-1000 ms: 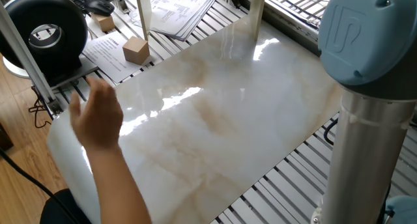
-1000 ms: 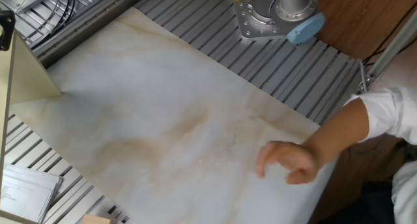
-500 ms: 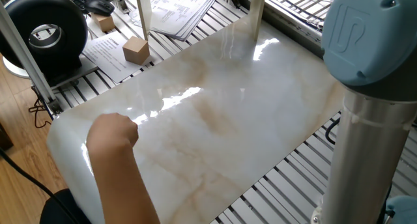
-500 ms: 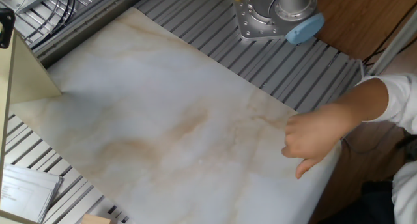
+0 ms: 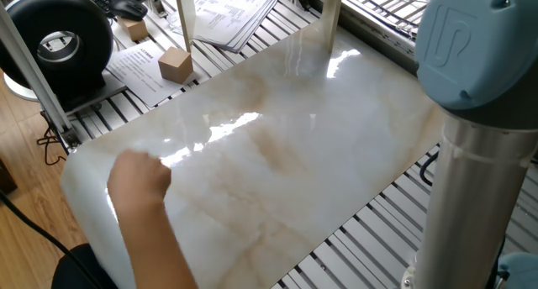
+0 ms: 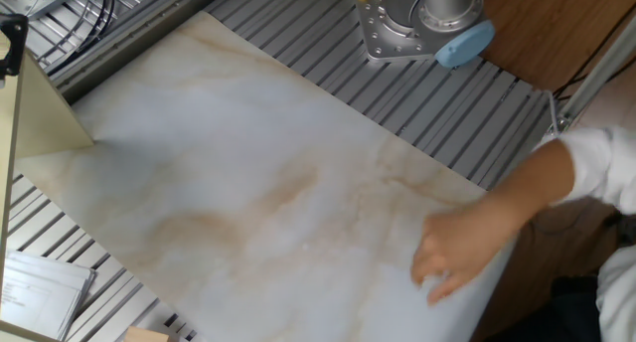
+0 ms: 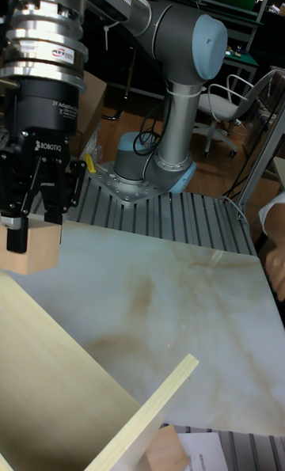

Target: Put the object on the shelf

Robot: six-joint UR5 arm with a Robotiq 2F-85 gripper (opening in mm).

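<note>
In the tall fixed view my gripper (image 7: 34, 221) hangs at the upper left, shut on the object (image 7: 36, 251), a small light-brown wooden cube. The cube hangs just above the pale wooden shelf (image 7: 55, 384), whose boards fill the lower left. Neither of the other two fixed views shows the gripper or the cube; one shows only the arm's grey column (image 5: 475, 138), the other its base (image 6: 412, 29). The shelf's posts (image 5: 331, 16) and a side panel (image 6: 35, 108) stand at the edge of the marble board.
A person's hand (image 5: 139, 181) (image 6: 459, 251) moves in the air over the marble board (image 5: 294, 146) near its edge. A larger tan block (image 5: 175, 64) lies on papers by a black round device (image 5: 59, 41). A small tan block (image 5: 132, 28) lies near the keyboard.
The person's hand came down from above the board and is still in the air near its edge, shifting slightly toward the person. The arm's column and base have not moved.
</note>
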